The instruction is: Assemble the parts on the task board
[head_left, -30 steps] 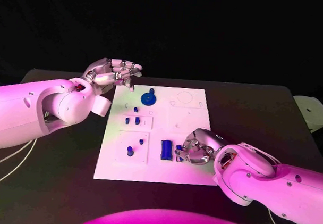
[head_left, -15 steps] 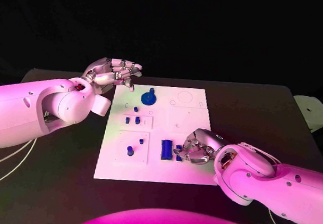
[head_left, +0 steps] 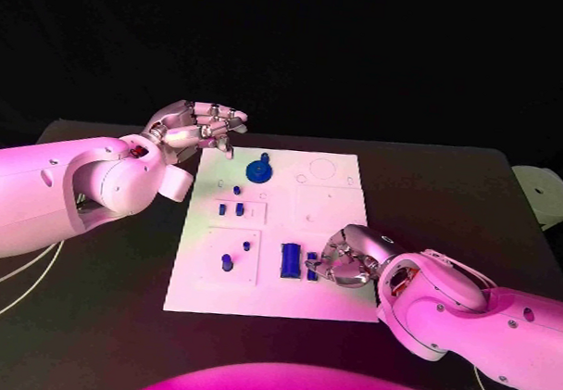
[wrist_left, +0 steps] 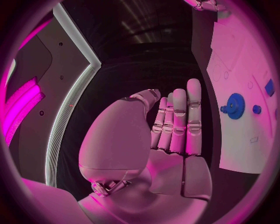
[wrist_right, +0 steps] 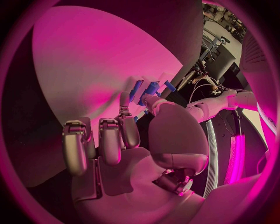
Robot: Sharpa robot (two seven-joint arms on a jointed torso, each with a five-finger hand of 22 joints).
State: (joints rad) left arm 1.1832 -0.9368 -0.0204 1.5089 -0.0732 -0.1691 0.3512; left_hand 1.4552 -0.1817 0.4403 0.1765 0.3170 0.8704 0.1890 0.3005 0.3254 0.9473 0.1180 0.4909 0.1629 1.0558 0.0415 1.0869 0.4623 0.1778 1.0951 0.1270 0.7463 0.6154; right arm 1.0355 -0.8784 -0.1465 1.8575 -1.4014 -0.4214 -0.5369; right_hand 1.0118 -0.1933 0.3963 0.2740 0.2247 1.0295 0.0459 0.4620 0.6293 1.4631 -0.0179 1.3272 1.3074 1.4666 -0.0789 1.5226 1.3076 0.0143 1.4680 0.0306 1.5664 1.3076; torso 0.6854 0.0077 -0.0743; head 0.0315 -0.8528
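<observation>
The white task board (head_left: 324,202) lies in the middle of the black table. On it are a blue gear (head_left: 260,169), a blue rectangular block (head_left: 289,259) and several small blue parts, among them one (head_left: 227,262) near the left edge. My right hand (head_left: 344,258) rests on the board's near right part, its thumb and a finger apart at a small blue part (head_left: 312,259) beside the block; the right wrist view shows that part (wrist_right: 139,88) at the fingertips of the right hand (wrist_right: 125,140). My left hand (head_left: 200,127) hovers off the board's far left corner, holding nothing, and the left wrist view shows the left hand (wrist_left: 172,140) with fingers straight.
A pale white object (head_left: 545,197) sits at the table's right edge. Thin cables (head_left: 4,291) run under my left arm. The left wrist view shows the gear (wrist_left: 235,105) and a small blue peg (wrist_left: 256,109) on the board (wrist_left: 239,144).
My right hand has shifted very slightly. The left hand and the other parts are unmoved.
</observation>
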